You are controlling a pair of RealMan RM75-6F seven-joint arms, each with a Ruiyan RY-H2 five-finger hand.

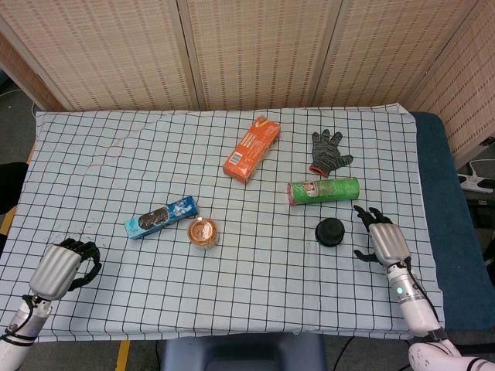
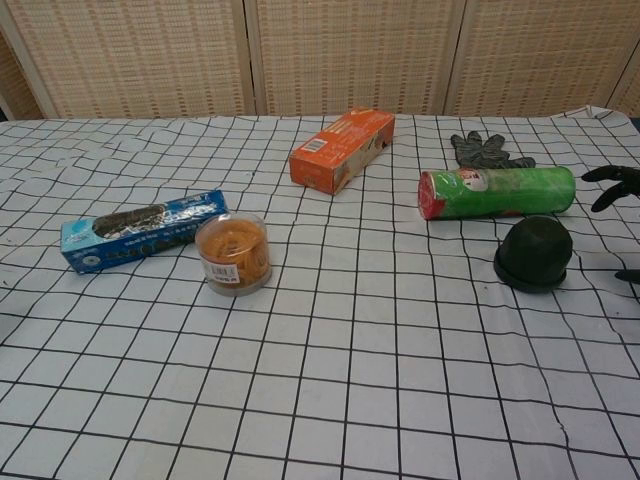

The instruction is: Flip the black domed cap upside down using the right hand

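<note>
The black domed cap (image 1: 331, 232) (image 2: 534, 254) sits dome up on the checked cloth, just in front of the green can (image 1: 323, 191) (image 2: 497, 192). My right hand (image 1: 382, 235) hovers a short way to the cap's right, fingers spread and holding nothing; only its fingertips (image 2: 615, 186) show at the chest view's right edge. It does not touch the cap. My left hand (image 1: 63, 264) hovers over the near left corner of the table with its fingers curled in on nothing; the chest view does not show it.
An orange box (image 1: 251, 148) lies at the back middle of the table and a grey glove (image 1: 329, 151) behind the can. A blue biscuit packet (image 1: 162, 216) and a small orange tub (image 1: 203, 233) are at centre left. The table's right edge (image 1: 430, 224) runs close beside my right hand.
</note>
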